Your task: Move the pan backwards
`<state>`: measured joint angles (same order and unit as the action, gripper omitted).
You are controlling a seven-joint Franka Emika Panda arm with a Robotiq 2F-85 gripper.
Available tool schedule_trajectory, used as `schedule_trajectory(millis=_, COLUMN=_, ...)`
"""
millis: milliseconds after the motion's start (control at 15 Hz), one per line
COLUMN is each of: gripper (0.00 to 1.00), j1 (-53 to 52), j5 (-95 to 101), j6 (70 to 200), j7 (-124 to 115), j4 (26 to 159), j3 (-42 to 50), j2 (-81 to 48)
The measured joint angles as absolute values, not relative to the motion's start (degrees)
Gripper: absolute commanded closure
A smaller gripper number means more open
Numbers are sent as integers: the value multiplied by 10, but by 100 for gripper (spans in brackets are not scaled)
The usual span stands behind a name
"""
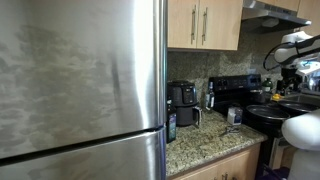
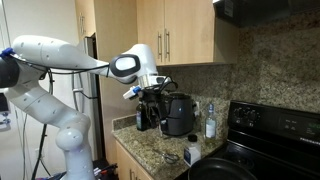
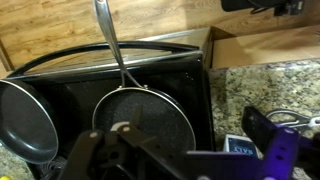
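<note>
The pan (image 3: 150, 120) is round, black and shallow, with a long metal handle pointing to the top of the wrist view. It sits on the black stove (image 3: 195, 75), on the side nearest the granite counter. It also shows in an exterior view (image 1: 268, 116) as a wide dark disc on the stove. My gripper (image 3: 180, 150) hovers above the pan's near edge with its dark fingers spread apart and nothing between them. In an exterior view the gripper (image 2: 150, 93) hangs over the counter beside the black appliance (image 2: 177, 115).
A second dark pan (image 3: 25, 122) sits on the stove beside the first. Scissors (image 3: 292, 118) and a small blue-labelled item (image 3: 240, 145) lie on the granite counter (image 3: 260, 90). A steel fridge (image 1: 80, 90) fills much of an exterior view.
</note>
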<state>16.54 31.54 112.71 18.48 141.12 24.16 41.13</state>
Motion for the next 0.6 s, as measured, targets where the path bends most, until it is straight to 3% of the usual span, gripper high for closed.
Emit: schedule_trajectory(millis=600, gripper=0, j1=167, j5=329, j6=1153, j7=198, j4=1379, j3=265, j2=343)
